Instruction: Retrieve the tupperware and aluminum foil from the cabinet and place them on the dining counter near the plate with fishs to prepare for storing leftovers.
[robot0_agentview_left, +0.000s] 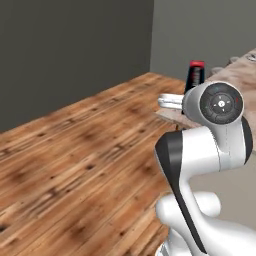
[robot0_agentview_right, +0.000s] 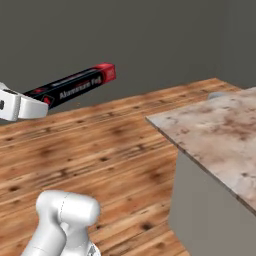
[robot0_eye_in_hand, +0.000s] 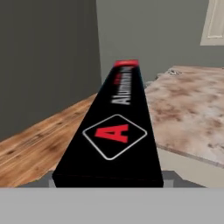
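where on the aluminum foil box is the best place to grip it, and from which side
Grip the aluminum foil across its narrow width, the jaws closing on the two long side faces. The box is long and slim, so only that span fits. The gripper already holds it so, at the black end, with the red end sticking out.

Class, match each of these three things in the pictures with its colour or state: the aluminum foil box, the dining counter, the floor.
Things:
1. aluminum foil
2. dining counter
3. floor

Descriptions:
A. brown wooden planks
B. brown-and-white marbled stone
C. black with a red end, held in the air by the pincer

Pairs: 1-C, 2-B, 3-A
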